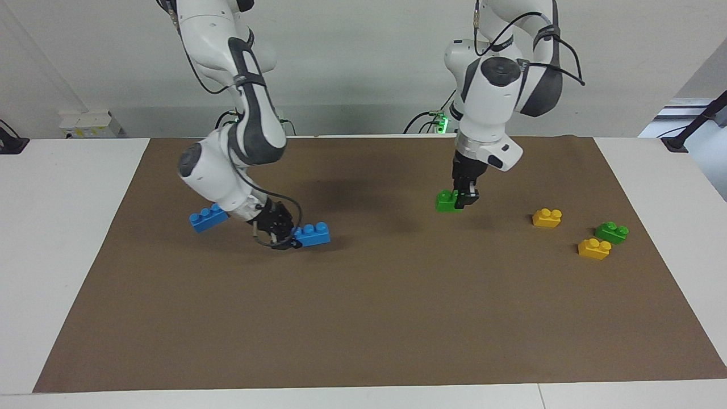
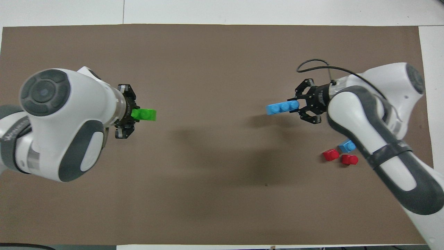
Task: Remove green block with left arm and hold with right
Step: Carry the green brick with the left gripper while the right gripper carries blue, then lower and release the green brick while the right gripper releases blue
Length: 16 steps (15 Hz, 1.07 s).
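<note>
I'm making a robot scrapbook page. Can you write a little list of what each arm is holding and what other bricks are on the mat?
left gripper: shut on the green block, raised over the brown mat
right gripper: shut on the end of a blue brick, raised over the mat
other blue brick: on the mat, toward the right arm's end
red bricks: two, beside that blue brick
yellow bricks: two, toward the left arm's end
second green brick: beside the yellow ones
</note>
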{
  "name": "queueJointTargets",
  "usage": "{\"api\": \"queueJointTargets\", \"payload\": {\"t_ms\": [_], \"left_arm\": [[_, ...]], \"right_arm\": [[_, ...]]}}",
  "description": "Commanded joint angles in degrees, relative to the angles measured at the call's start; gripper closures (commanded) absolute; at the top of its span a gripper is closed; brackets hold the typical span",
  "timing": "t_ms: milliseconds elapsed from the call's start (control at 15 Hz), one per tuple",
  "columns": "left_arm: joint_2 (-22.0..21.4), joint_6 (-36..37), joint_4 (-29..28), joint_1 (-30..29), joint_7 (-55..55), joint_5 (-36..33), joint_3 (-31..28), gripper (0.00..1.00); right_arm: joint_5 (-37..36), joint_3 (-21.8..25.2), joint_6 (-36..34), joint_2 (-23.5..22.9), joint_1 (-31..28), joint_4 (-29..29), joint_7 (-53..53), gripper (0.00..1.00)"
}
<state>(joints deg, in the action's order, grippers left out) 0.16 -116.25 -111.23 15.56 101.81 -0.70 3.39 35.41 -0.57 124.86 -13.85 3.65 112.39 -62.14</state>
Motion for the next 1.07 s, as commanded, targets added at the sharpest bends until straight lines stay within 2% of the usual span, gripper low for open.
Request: {"api": "queueJointTargets", "payload": {"t_ms": [0, 400, 867, 933, 1000], "left_arm": [[-1.8, 3.5, -0.2, -5.8, -11.3, 1.6, 0.4, 1.00], [-0.6, 0.9, -0.6, -16.0, -29.1, 1.7, 0.2, 1.00], [10.2, -10.2, 1.3, -21.2, -37.0, 1.6, 0.1, 1.00], [11.4, -11.4, 1.5, -21.6, -37.3, 1.5, 0.1, 1.00], [12.8, -12.3, 2.2, -22.3, -37.6, 1.3, 0.2, 1.00]], "right_arm": [[-3.4, -0.9, -1.6, 0.1, -5.9, 1.3, 5.7, 1.00], [-5.6, -0.9, -1.6, -3.2, -14.2, 1.9, 14.0, 1.00], [-5.0, -0.9, -1.5, -4.9, -14.6, 2.8, 14.1, 1.00], [-5.0, -0.9, -1.4, -4.9, -14.5, 2.8, 14.0, 0.82], [-5.0, -0.9, -1.3, -4.9, -14.5, 2.8, 14.1, 0.39]]}}
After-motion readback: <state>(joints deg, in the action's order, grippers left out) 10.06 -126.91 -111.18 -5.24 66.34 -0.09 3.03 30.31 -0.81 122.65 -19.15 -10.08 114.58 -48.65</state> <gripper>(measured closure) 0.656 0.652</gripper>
